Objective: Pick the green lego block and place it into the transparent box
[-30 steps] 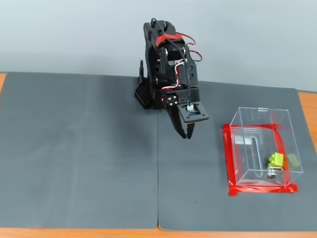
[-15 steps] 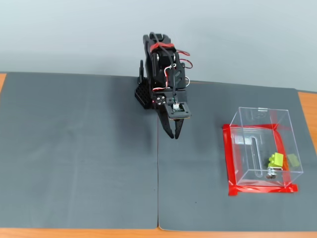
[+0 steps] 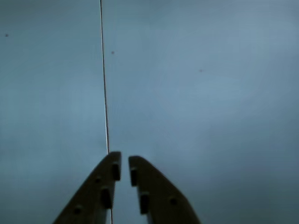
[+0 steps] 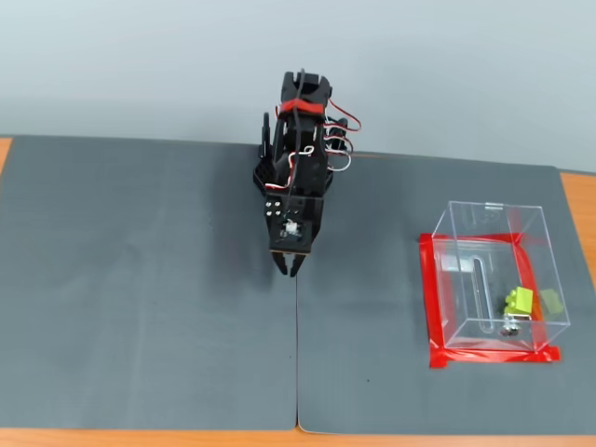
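In the fixed view, the black two-finger gripper (image 4: 291, 267) of the black robot arm (image 4: 300, 158), with its red and white wires, hangs near the middle of the scene, pointing down at the dark grey mat (image 4: 140, 298) right over the thin seam (image 4: 296, 372) where two mat sheets meet. Its fingers are drawn nearly together with only a narrow slit between the tips, and they clamp on nothing. The wrist view confirms this: the gripper (image 3: 124, 161) enters from the bottom edge, its two dark fingers (image 3: 100, 191) almost meeting over bare mat, with the seam (image 3: 104, 84) running as a pale line up the left half of the picture. Well to the right of the arm in the fixed view stands the clear plastic rectangular box (image 4: 494, 279) with thin see-through walls, set inside a frame of red tape (image 4: 428, 298) stuck to the mat. The small lime yellow-green square plastic brick (image 4: 519, 301) lies inside the box on its floor, toward the near right corner, just beside a small metal fitting (image 4: 508, 328); a fainter yellow-green patch shows just to its right at the box wall. An orange wooden table edge (image 4: 577, 214) shows at the far right.
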Controlling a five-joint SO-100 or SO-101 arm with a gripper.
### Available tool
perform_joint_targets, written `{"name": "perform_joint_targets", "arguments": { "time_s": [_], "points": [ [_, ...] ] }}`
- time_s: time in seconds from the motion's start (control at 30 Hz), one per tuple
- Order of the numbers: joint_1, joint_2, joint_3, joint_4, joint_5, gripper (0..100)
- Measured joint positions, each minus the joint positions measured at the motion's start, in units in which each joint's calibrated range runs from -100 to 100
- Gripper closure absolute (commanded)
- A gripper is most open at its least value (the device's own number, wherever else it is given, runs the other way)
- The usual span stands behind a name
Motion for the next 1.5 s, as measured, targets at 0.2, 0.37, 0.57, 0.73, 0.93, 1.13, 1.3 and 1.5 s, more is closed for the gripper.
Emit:
{"name": "perform_joint_targets", "arguments": {
  "time_s": [0.2, 0.37, 0.57, 0.73, 0.93, 1.13, 1.3, 1.5],
  "points": [
    [-0.66, 0.34, 1.80, 0.00, 0.24, 98],
    [-2.73, 0.34, 1.80, 0.00, 0.44, 98],
    [-5.16, 0.34, 1.80, 0.00, 0.44, 98],
    [-5.08, 0.17, 1.80, 3.30, 0.44, 98],
    [-5.16, 0.00, 0.81, 15.96, 0.24, 98],
    [-8.92, 0.00, 0.63, 16.57, 0.68, 98],
    [-8.99, 0.00, 0.63, 16.57, 0.54, 98],
    [-9.29, 0.00, 0.63, 16.57, 0.54, 98]
  ]
}}
